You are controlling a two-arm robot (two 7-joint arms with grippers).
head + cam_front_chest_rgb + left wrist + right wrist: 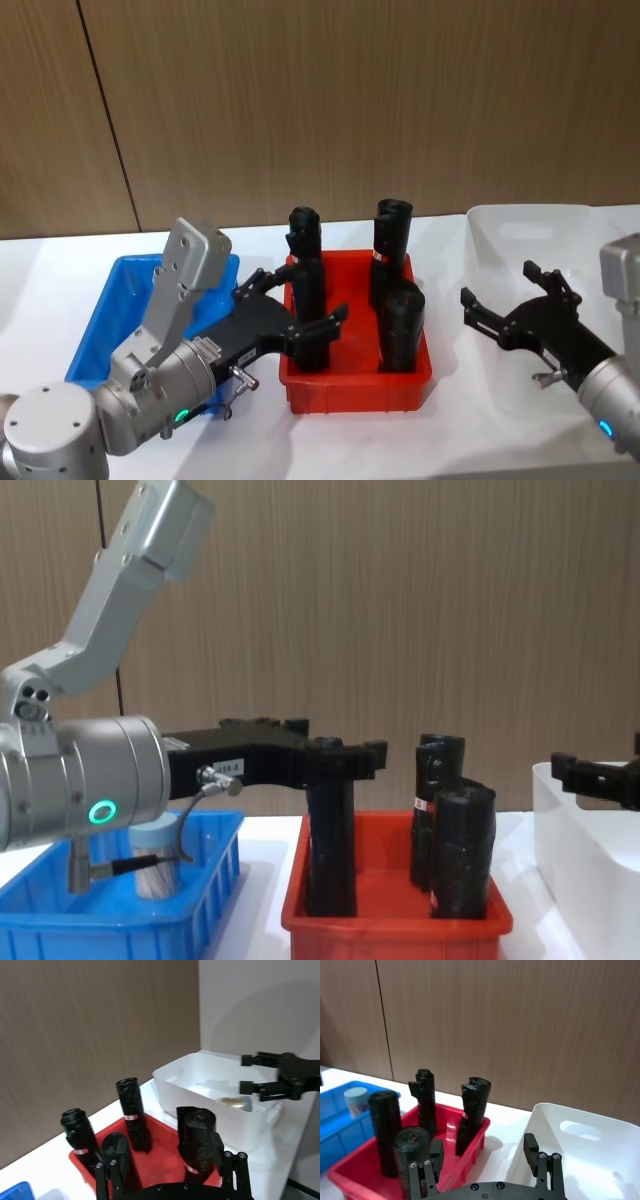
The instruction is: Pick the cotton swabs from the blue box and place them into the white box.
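Note:
One cotton swabs tub (356,1100) with a pale blue lid stands in the blue box (105,310) at the left; the chest view has the tub (155,868) behind my left arm's cable. Another tan-filled tub (235,1102) lies inside the white box (520,225) at the right. My left gripper (298,302) is open and empty, reaching from over the blue box to the red bin's left side, close to a black roll. My right gripper (510,290) hangs open and empty at the white box's left wall.
A red bin (355,385) sits between the two boxes and holds several tall black wrapped rolls (392,235). A brown wood-panel wall stands behind the white table (460,440). In the left wrist view the right gripper (265,1075) shows above the white box.

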